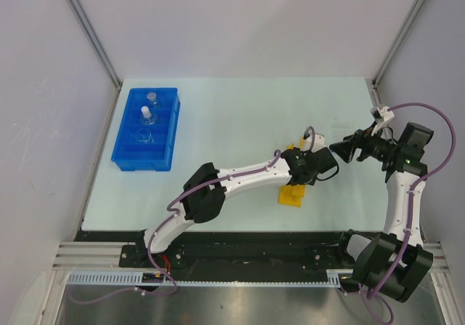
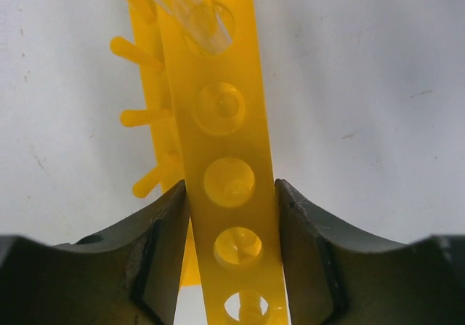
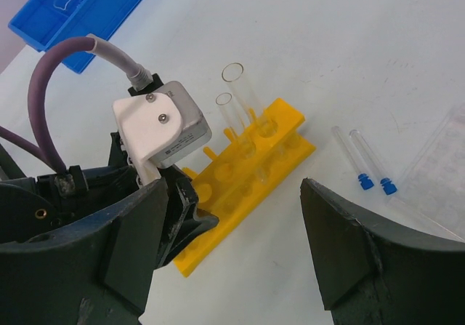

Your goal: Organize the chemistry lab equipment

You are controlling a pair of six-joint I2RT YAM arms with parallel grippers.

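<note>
Looks partly done, as far as can be judged. Well off to the left of the yellow rack, two small flasks already parked in the blue tray, plus a faint clear shape in a nearer compartment, too dim to name. In the rack itself, two clear tubes upright in holes at one end, mouths up; remaining holes bare. Probably left to sort: two blue-tipped droppers loose on the table just beside the tube end of the rack, lying parallel, blue ends turned away from it, and beyond them a clear flat sheet, barely visible at the edge of the right wrist view. Left claw closing across the narrow width of the rack, both jaws astride its top strip, nothing held yet. Right claw gaping wide and empty, hovering just right of the rack. Rack standing on the table under the left claw, holes facing up, long axis running straight out from between the jaws and, in the top view, roughly away from the arm bases rather than across.
</note>
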